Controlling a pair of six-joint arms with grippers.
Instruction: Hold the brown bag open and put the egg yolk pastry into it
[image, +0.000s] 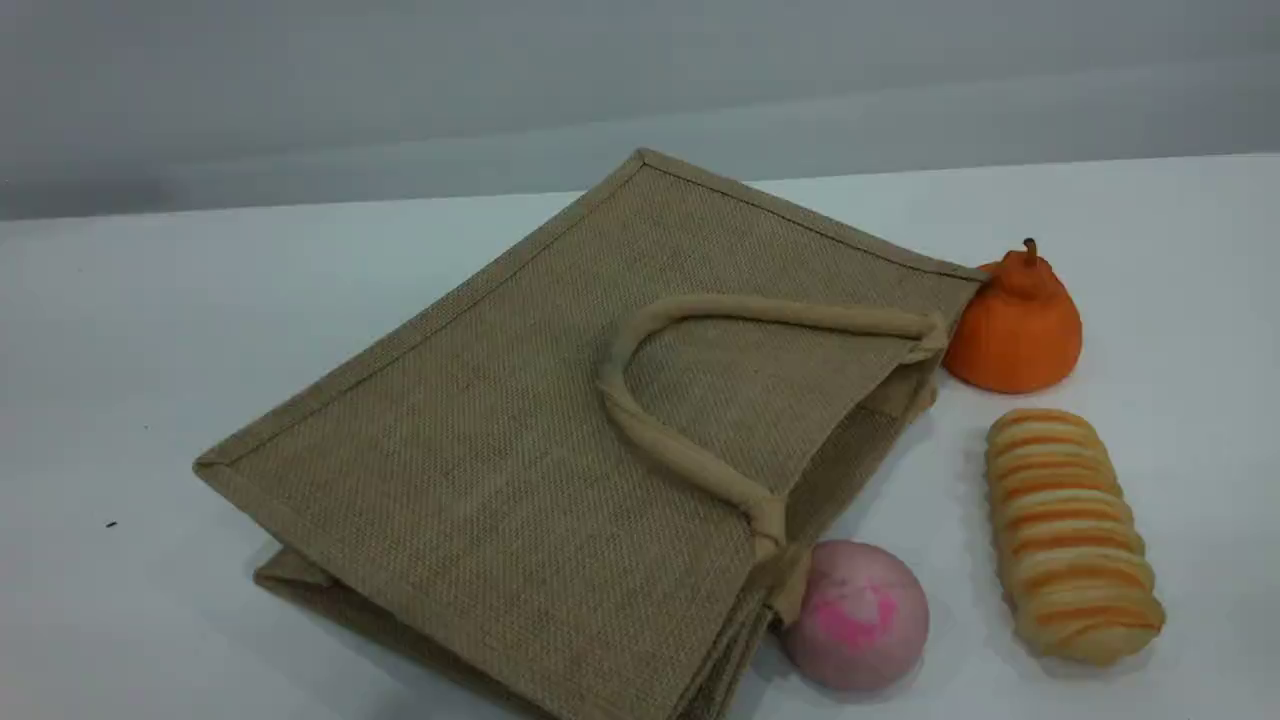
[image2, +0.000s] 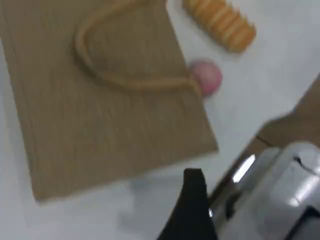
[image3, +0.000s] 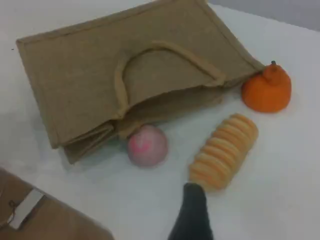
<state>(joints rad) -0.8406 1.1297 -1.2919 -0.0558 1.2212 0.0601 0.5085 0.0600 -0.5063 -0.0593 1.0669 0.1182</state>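
Observation:
The brown bag lies flat on its side on the white table, and it is collapsed. One beige loop handle is folded back over its top face. Its mouth faces the right, toward the buns. The bag also fills the left wrist view and the upper part of the right wrist view. The egg yolk pastry is in view in every frame. The left gripper's black fingertip hovers off the bag's near edge. The right gripper's fingertip hangs above bare table, near the striped loaf. Neither holds anything. No arm shows in the scene view.
A pink-marked round bun touches the bag's mouth corner. A long striped loaf lies to its right. An orange pear-shaped fruit stands at the bag's far right corner. Silver and brown parts show at the edges of the wrist views.

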